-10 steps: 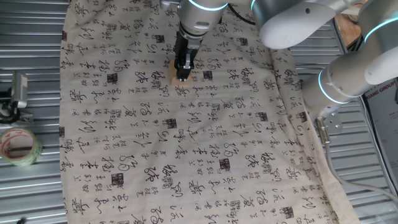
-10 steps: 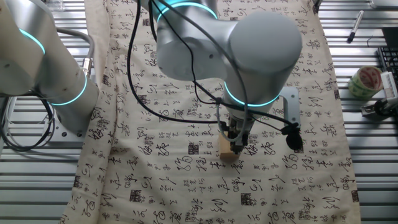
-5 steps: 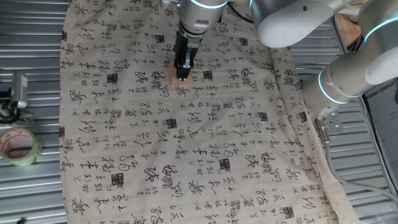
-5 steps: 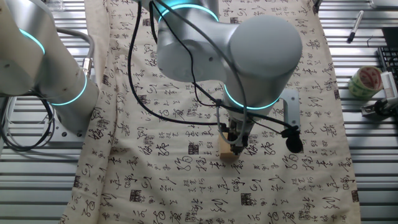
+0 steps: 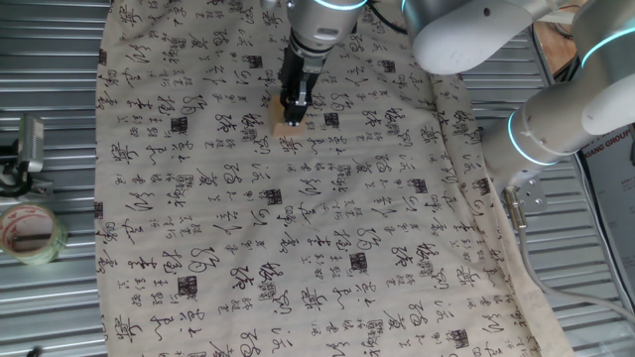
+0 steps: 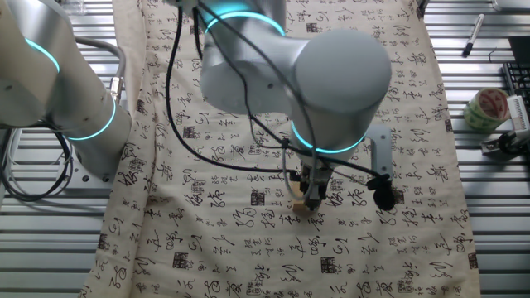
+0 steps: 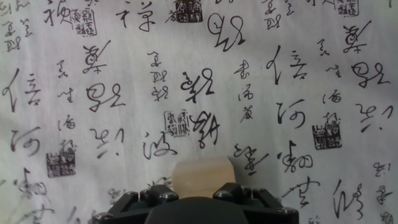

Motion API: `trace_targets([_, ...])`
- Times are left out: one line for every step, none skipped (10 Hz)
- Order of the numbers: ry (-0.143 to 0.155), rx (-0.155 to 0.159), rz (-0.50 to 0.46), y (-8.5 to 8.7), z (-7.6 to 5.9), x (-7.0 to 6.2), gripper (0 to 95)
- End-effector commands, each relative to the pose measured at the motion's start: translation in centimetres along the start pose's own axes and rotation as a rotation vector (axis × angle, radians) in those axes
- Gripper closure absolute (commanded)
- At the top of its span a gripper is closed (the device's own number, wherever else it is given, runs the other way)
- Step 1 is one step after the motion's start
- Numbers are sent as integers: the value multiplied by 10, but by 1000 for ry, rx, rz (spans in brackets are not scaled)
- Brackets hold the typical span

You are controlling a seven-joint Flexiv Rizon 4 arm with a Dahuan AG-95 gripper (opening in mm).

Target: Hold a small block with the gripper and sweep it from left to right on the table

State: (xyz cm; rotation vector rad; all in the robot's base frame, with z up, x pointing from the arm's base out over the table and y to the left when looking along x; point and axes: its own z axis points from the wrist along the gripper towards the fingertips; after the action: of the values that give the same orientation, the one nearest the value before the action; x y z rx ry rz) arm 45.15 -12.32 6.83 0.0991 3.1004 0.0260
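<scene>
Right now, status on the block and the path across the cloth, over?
Gripper shut on the small block, fingers down at the cloth. Block resting on the cloth. Nothing in the sweep path; tape roll off the cloth.

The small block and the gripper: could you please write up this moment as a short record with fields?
block: small block, pale tan, on the cloth
block in hand view: seen just ahead of the gripper body
gripper: gripper pointing down at the block, shut on it
surface: beige calligraphy cloth over ribbed grey table
block position: upper middle of the cloth in one fixed view
other item: tape roll on bare metal, off the cloth
</scene>
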Motion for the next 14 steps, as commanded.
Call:
trace_targets([-2, -2, -1, 0, 1, 0, 380])
trace_targets([-2, -6, -2, 0, 1, 0, 380])
trace_targets([-2, -7, -2, 0, 1, 0, 380])
trace_targets([4, -12, -29, 0, 1, 0, 380])
trace_targets([7, -18, -34, 0, 1, 0, 380])
trace_targets([16, -26, -66, 0, 1, 0, 380])
trace_targets([22, -36, -79, 0, 1, 0, 380])
trace_targets([27, -43, -104, 0, 1, 0, 380])
trace_targets([29, -42, -109, -1, 1, 1, 380])
trace_targets([31, -41, -105, -1, 1, 1, 380])
trace_targets([32, -40, -97, -1, 1, 1, 380])
trace_targets([31, -37, -95, -1, 1, 1, 380])
trace_targets([30, -35, -93, -1, 2, 1, 380])
trace_targets([29, -36, -93, -2, 3, 1, 380])
